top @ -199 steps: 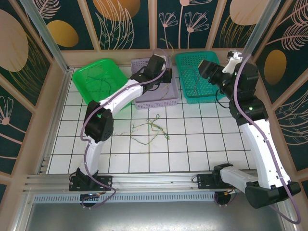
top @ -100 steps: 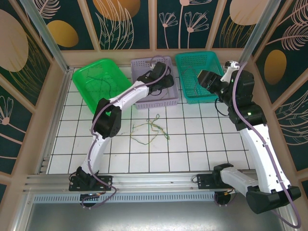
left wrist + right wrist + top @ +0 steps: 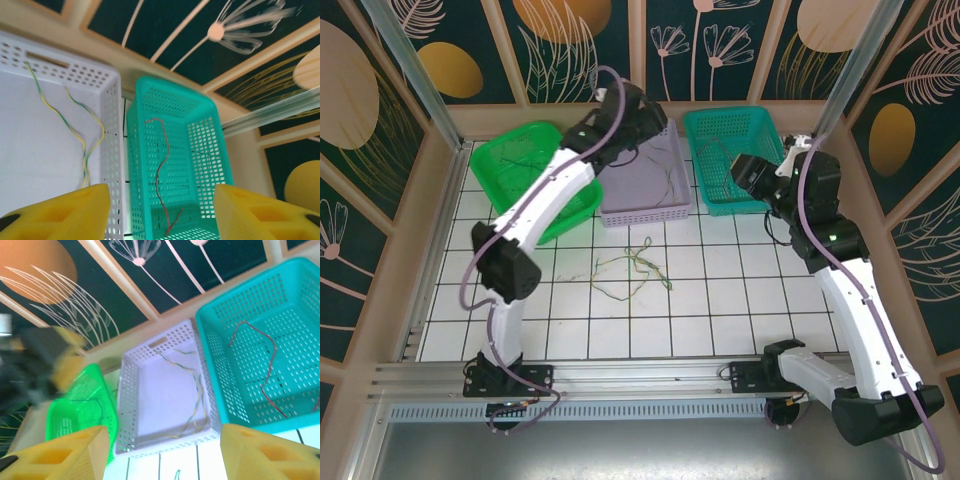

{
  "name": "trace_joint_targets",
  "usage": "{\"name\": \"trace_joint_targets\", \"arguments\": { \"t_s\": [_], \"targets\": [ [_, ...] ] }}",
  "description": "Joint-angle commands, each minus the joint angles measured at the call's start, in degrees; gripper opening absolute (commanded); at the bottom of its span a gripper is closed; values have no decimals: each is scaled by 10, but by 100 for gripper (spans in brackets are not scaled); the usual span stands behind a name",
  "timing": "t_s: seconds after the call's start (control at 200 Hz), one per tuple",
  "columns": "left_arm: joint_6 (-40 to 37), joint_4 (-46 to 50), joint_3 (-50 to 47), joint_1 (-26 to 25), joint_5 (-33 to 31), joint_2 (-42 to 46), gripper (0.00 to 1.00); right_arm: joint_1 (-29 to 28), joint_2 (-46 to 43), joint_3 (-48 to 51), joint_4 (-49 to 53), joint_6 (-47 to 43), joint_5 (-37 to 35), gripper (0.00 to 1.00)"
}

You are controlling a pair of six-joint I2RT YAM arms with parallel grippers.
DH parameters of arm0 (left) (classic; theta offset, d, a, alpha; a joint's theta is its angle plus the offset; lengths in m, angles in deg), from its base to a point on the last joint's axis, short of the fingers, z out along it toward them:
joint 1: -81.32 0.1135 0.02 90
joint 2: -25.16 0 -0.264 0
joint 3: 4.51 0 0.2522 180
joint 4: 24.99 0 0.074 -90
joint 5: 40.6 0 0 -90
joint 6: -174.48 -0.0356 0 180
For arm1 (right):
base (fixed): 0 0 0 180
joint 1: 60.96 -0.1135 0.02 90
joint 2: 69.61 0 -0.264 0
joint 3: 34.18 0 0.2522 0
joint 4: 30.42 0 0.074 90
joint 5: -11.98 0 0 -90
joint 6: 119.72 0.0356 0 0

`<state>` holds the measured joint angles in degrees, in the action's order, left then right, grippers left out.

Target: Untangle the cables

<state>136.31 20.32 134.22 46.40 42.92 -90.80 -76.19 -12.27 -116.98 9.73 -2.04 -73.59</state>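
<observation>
top cam, table: loose tangle of cables [image 3: 635,265] lying on the white tiles in front of the baskets, well apart from both grippers
top cam, baskets: green basket [image 3: 495,175], lilac basket [image 3: 640,190] and teal basket [image 3: 725,130] in a row along the back wall
top cam, left gripper [image 3: 642,122]: up over the back end of the lilac basket, can't read the jaws from here tbh
top cam, right gripper [image 3: 740,170]: hanging over the teal basket
left wrist cam, left gripper [image 3: 160,215]: yellow fingers [image 3: 60,210] spread wide, nothing between them
left wrist cam, cables: yellow-green cable [image 3: 84,150] on the lilac basket's floor, red cable [image 3: 159,175] in the teal one
right wrist cam, right gripper [image 3: 165,455]: jaws wide apart too, holding nothing
right wrist cam, cables: yellow-green cable [image 3: 200,392] snaking through the lilac basket, red cable [image 3: 270,362] in the teal basket, green basket off to the left
</observation>
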Motion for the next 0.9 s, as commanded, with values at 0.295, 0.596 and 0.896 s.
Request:
{"name": "trace_joint_targets", "arguments": {
  "t_s": [0.295, 0.596, 0.896],
  "targets": [
    [104, -3, -585, -5, 103, 324, 45, -208, -34, 222, 37, 129, -27, 55],
    [41, -61, -792, -16, 127, 371, 56, -342, 106, 291, -73, 147, -17, 62],
    [17, -151, -847, -18, 137, 357, 57, -355, 248, 256, -107, 43, -72, 63]
  ]
}}
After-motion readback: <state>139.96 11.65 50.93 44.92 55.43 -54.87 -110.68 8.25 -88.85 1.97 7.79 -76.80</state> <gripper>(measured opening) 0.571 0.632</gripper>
